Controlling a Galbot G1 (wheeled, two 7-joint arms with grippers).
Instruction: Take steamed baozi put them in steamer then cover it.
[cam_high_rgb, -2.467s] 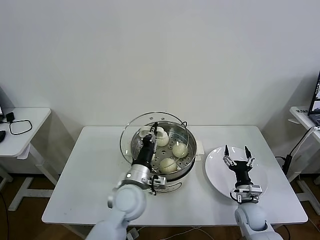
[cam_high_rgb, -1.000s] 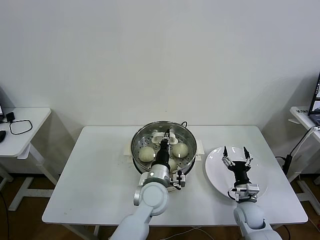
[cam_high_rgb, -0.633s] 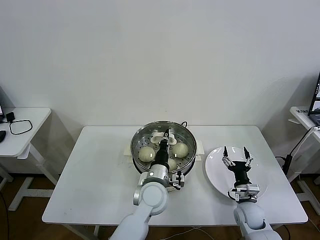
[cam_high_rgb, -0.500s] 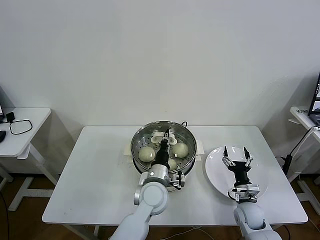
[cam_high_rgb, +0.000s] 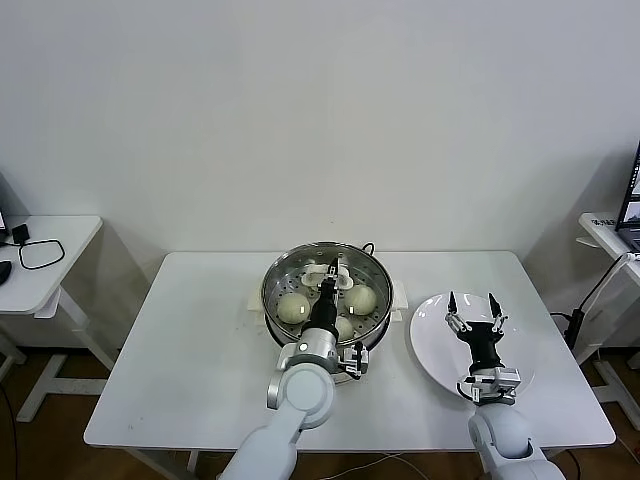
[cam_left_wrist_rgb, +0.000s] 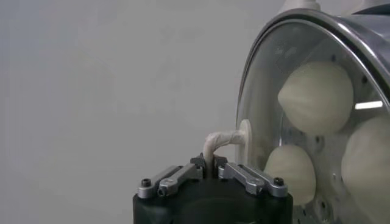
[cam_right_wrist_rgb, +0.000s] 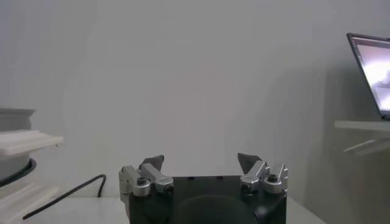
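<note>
The steel steamer (cam_high_rgb: 270, 296) stands at the middle back of the white table. The round glass lid (cam_high_rgb: 300, 270) lies flat on its rim. Three cream-white baozi show through the glass, one at the left (cam_high_rgb: 293, 307), one at the right (cam_high_rgb: 360, 299) and one at the front (cam_high_rgb: 343, 328). My left gripper (cam_high_rgb: 331, 268) is shut on the lid's white handle (cam_left_wrist_rgb: 222, 140). The left wrist view shows the lid (cam_left_wrist_rgb: 259, 109), the baozi (cam_left_wrist_rgb: 315, 97) behind it and my left gripper (cam_left_wrist_rgb: 211, 165). My right gripper (cam_high_rgb: 470, 300) is open and empty above the white plate (cam_high_rgb: 430, 352).
The steamer's white base (cam_high_rgb: 399, 295) sticks out to the right, with a black cable (cam_high_rgb: 368, 246) behind it. A side table (cam_high_rgb: 40, 262) with a black cable stands at the far left. A laptop (cam_high_rgb: 632, 190) sits on a desk at the far right.
My left gripper has carried the tilted lid from the steamer's left side to its middle and laid it flat on the rim. In the last second nothing moved. The right arm stayed still.
</note>
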